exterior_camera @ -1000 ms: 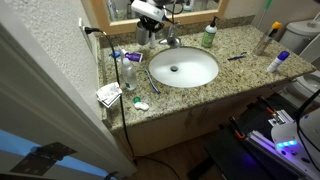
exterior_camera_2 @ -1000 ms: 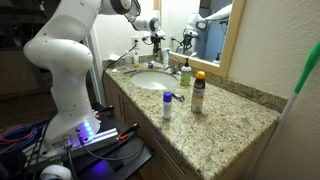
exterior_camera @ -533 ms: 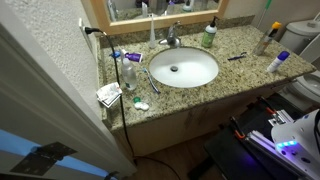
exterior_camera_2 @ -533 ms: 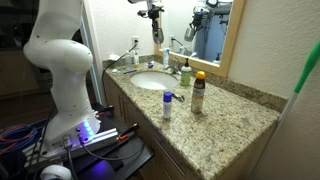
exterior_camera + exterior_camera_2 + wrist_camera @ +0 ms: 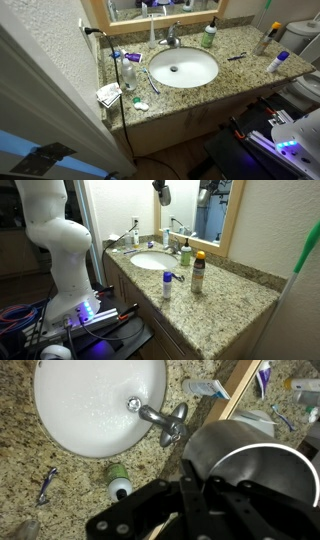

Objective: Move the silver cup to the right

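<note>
Hand [image 5: 160, 191]: clamped on the cup [image 5: 250, 465], high over the counter [image 5: 232, 296], level with the top of the mirror [image 5: 212, 218] in an exterior view; its black fingers [image 5: 193, 498] fill the bottom of the wrist view.
Counter: speckled granite, far below the hand.
Sink [image 5: 95, 405]: white oval basin, below the hand and off to one side of it in the wrist view.
Cup: dull silver, in the hand's grip, clear of the counter, open rim facing the wrist camera.
Faucet [image 5: 162, 424]: chrome, below the hand, seen between sink and cup in the wrist view.
Bottle [image 5: 118, 484]: green, on the counter by the sink's rim, well below the hand.
</note>
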You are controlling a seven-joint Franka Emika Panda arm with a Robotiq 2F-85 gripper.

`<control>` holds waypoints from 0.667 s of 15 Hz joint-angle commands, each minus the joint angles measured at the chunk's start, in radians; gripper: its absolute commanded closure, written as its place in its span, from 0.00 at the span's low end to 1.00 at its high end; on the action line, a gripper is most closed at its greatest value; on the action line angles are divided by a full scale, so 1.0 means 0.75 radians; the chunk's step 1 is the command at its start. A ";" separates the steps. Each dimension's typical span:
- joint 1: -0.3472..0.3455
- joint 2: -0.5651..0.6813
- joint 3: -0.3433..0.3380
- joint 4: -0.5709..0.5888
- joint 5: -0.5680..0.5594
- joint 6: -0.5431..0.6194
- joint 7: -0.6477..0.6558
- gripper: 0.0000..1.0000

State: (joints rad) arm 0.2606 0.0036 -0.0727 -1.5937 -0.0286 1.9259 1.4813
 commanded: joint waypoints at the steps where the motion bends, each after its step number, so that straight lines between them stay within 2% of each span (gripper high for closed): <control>1: -0.083 -0.007 0.085 -0.010 0.001 -0.001 0.005 0.98; 4: -0.147 0.121 0.075 0.064 -0.147 0.011 0.210 0.98; 6: -0.210 0.117 0.036 0.050 -0.130 -0.005 0.267 0.98; 10: -0.363 0.046 -0.046 -0.038 0.006 0.011 0.305 0.98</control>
State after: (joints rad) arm 0.0588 0.0822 -0.0835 -1.5833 -0.0937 1.9272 1.6871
